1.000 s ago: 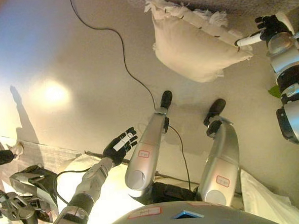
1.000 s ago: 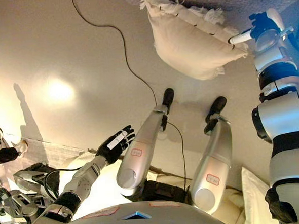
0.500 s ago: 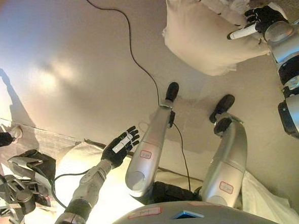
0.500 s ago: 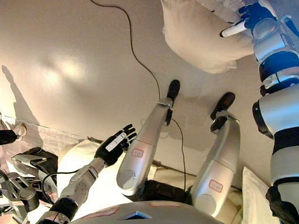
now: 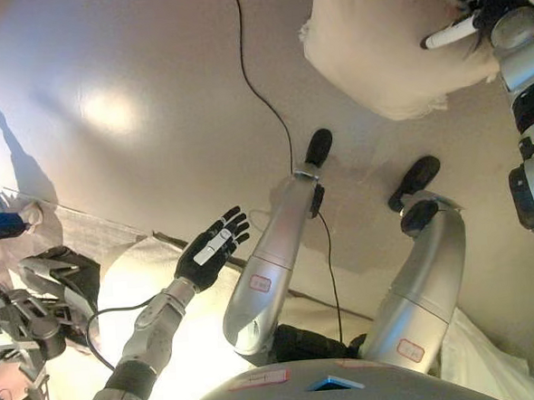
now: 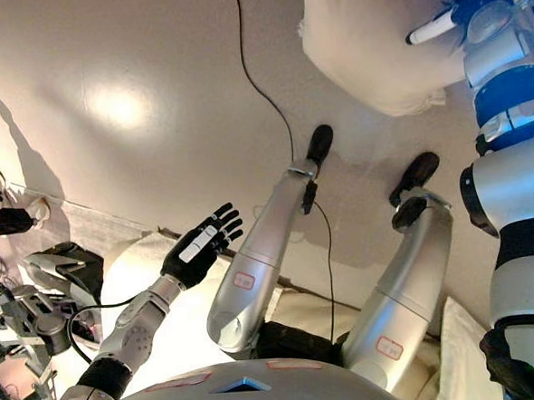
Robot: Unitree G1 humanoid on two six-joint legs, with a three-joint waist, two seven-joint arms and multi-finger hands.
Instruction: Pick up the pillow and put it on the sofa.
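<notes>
The cream pillow (image 5: pixel 376 48) with a frayed fringe lies at the top right, partly cut off by the view's top edge. My right hand (image 5: pixel 484 10) is at its right upper edge, dark fingers open over the cloth and one white-covered finger (image 5: pixel 447 35) lying straight across the pillow's face. It also shows in the right eye view (image 6: pixel 468 6). My left hand (image 5: pixel 211 251) is open and empty at lower left, palm up, well away from the pillow. The sofa does not show clearly.
A person's shoes (image 5: pixel 1 223) show at the left edge. Black equipment (image 5: pixel 38 309) stands at lower left beside a pale cushion (image 5: pixel 141 289). Another white cushion (image 5: pixel 481 368) lies at lower right. A pale cloth strip (image 5: pixel 79 240) lies on the beige floor (image 5: pixel 134 99).
The camera has shifted. The pillow and my right hand now sit higher and further right in view, and the hand lies further over the pillow's face. The left hand stays open.
</notes>
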